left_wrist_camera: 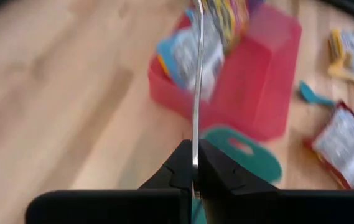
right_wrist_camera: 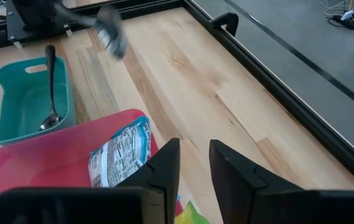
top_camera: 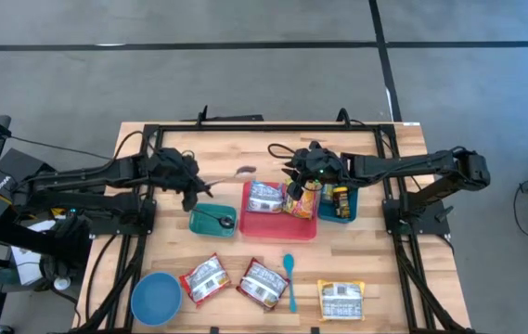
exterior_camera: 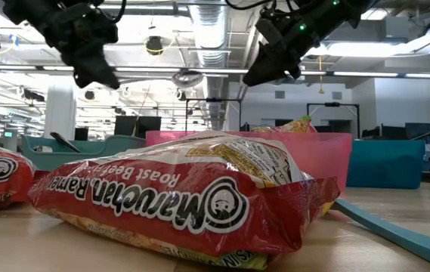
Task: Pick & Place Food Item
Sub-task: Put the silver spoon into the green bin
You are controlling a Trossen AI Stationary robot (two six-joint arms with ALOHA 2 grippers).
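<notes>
My left gripper [top_camera: 197,190] is shut on a metal spoon [top_camera: 231,176] and holds it in the air between the teal tray [top_camera: 212,221] and the red bin [top_camera: 278,226]. A second spoon [right_wrist_camera: 51,93] lies in the teal tray. Inside the red bin are a ramen packet [top_camera: 265,197] and a colourful packet [top_camera: 301,201] standing on end. My right gripper [right_wrist_camera: 194,146] hangs open above the bin's right half, well clear of the packets in the low view [exterior_camera: 254,75], with nothing between its fingers. My left gripper pinches the spoon's thin handle [left_wrist_camera: 195,155] between its two fingers. The handle runs on ahead along the line of the fingers, and the bowl [top_camera: 245,172] points toward the red bin. The spoon is lifted clear of the table and the tray.
A blue bin [top_camera: 336,206] with a dark jar stands right of the red bin. Near the front edge lie a blue bowl [top_camera: 157,299], two ramen packets [top_camera: 206,278] [top_camera: 264,283], a teal spoon [top_camera: 289,278] and a yellow packet [top_camera: 342,299].
</notes>
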